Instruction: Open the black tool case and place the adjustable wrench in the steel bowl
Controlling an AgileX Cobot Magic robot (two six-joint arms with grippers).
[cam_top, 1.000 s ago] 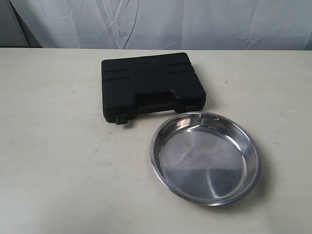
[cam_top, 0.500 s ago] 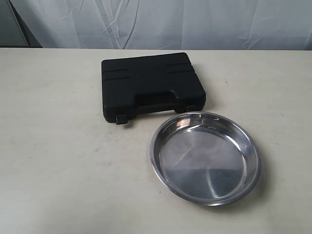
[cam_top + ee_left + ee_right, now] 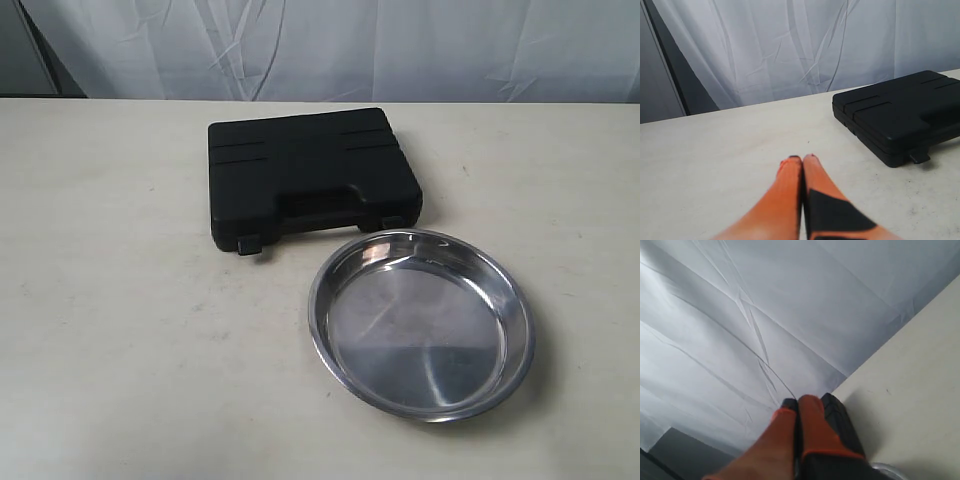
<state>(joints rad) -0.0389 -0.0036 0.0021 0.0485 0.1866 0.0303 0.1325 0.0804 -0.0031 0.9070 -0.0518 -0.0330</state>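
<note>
The black tool case (image 3: 310, 175) lies shut and flat on the table, with its handle slot and two latches facing the steel bowl (image 3: 421, 322). The bowl sits just in front of the case and holds nothing. No adjustable wrench is in view. Neither gripper shows in the exterior view. In the left wrist view my left gripper (image 3: 803, 159) is shut on nothing above bare table, well apart from the case (image 3: 900, 112). My right gripper (image 3: 797, 402) is also shut on nothing; beyond its fingers show an end of the case (image 3: 841, 426) and a sliver of the bowl's rim (image 3: 886, 470).
The pale table (image 3: 120, 330) stretches wide on all sides of the case and bowl. A white curtain (image 3: 330, 45) hangs along the table's far edge, with a dark gap (image 3: 670, 80) beside it.
</note>
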